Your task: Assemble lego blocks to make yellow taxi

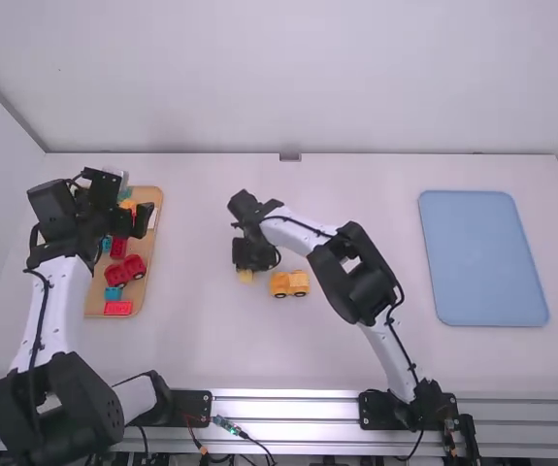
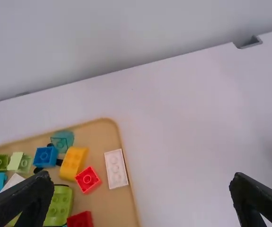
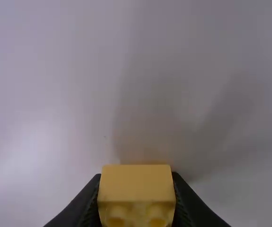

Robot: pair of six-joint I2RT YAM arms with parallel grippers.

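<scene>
Over the wooden tray's upper part, my left gripper (image 1: 143, 219) stands open; in the left wrist view the left gripper (image 2: 143, 194) has its two fingers wide apart. At mid-table my right gripper (image 1: 247, 262) points down, shut on a yellow block (image 1: 246, 276). The right wrist view shows this yellow block (image 3: 136, 187), studs toward the bottom edge, between the fingers of the right gripper (image 3: 136, 201). Just right of it on the table stands a yellow wheeled vehicle piece (image 1: 290, 283). A yellow block (image 2: 73, 162) lies in the tray.
The wooden tray (image 1: 154, 254) at the left holds a red wheeled piece (image 1: 125, 270), a red block (image 2: 88, 179), a white block (image 2: 116, 169) and several green and blue blocks. A blue flat tray (image 1: 483, 258) lies at the right.
</scene>
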